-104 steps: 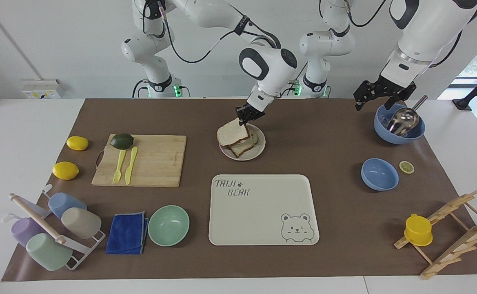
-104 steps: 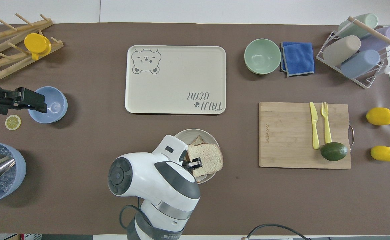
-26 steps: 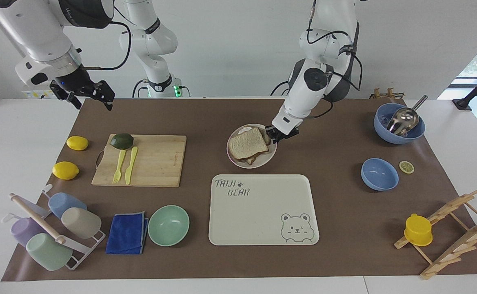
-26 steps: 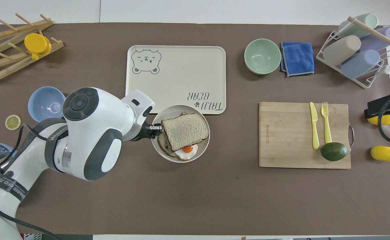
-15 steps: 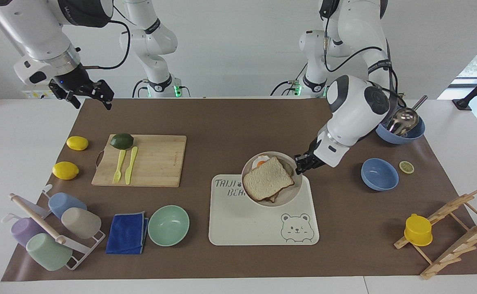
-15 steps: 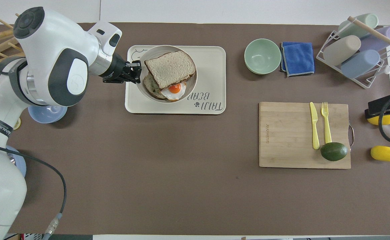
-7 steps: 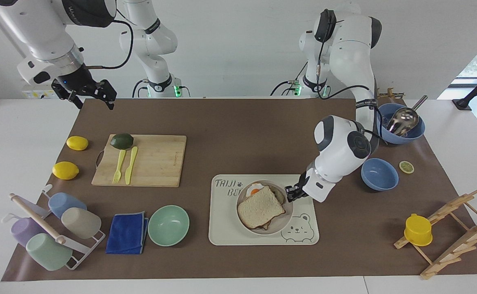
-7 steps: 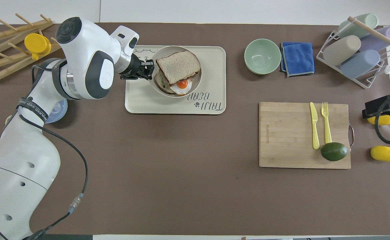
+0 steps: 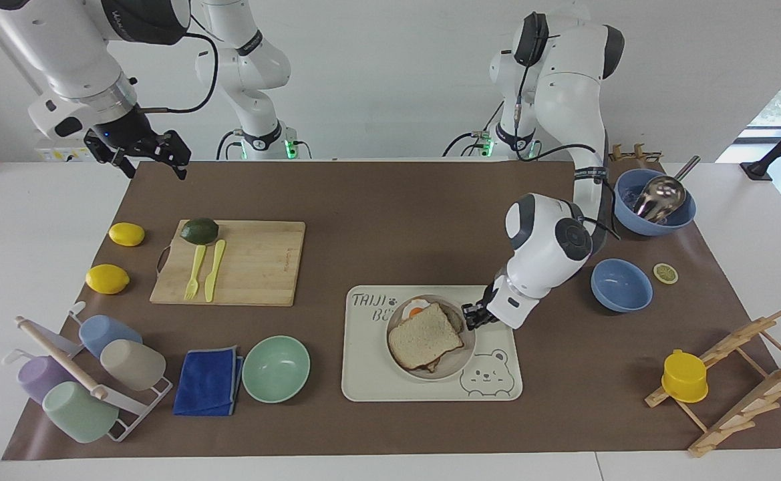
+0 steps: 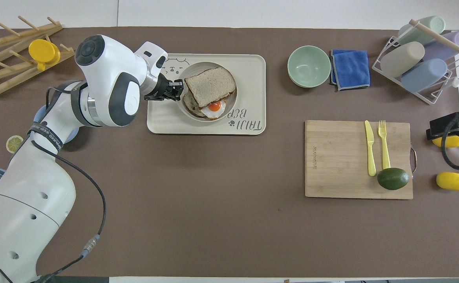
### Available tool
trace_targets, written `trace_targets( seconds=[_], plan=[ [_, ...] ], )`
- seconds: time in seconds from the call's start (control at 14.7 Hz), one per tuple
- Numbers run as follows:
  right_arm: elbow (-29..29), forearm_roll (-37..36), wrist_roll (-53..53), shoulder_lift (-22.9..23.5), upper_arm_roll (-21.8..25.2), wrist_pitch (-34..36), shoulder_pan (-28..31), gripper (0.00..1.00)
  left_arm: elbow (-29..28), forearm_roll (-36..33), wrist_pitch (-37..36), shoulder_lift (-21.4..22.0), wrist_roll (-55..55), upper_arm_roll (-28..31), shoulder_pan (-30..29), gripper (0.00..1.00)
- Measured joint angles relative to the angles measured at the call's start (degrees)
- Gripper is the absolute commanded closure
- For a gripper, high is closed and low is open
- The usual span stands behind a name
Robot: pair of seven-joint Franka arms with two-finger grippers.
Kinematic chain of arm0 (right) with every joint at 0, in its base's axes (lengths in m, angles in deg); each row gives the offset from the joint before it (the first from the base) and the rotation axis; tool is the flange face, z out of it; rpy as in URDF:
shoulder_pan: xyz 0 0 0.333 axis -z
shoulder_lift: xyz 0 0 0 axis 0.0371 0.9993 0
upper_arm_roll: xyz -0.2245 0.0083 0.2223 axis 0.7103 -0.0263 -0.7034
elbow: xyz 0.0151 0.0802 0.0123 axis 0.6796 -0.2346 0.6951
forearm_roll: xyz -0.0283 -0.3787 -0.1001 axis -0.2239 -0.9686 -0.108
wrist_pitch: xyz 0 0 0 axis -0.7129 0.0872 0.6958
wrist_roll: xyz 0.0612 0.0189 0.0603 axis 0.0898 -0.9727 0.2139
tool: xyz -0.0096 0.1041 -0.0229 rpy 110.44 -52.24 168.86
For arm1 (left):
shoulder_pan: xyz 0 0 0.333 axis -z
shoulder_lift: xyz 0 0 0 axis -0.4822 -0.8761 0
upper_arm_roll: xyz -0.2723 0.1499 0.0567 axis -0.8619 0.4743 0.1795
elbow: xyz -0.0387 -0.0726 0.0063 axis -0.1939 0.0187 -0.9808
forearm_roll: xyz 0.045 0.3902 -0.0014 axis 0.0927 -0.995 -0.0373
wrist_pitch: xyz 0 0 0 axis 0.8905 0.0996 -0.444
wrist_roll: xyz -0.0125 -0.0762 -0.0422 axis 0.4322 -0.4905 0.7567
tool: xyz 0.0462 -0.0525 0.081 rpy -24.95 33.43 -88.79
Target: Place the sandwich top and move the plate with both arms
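My left gripper [image 9: 472, 316] had its jaws pinched on the rim of the plate [image 9: 460, 361], which sat on the cream tray [image 9: 377, 384]. The sandwich top [image 9: 425, 337] lay on the stack there, hiding all but a corner of the fried egg [image 10: 214, 107]; my forearm covered part of the tray's bear drawing. My right gripper [image 9: 151, 155] waited above the counter's edge near the cutting board [image 9: 256, 267], its jaws spread. A mint bowl [image 9: 276, 369] stood beside the tray.
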Motion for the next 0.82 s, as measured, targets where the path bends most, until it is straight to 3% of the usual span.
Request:
trace_targets(
  seconds=[0.34, 0.82],
  plan=[
    [0.0, 0.0, 0.0, 0.0, 0.0, 0.0, 0.0, 0.0, 0.4, -0.3, -1.7, 3.3, 0.3, 0.5, -0.7, 0.0],
    [0.0, 0.0, 0.0, 0.0, 0.0, 0.0, 0.0, 0.0, 0.7, -7.9, -15.0, 15.7, 0.7, 7.4, -2.4, 0.0]
  ],
)
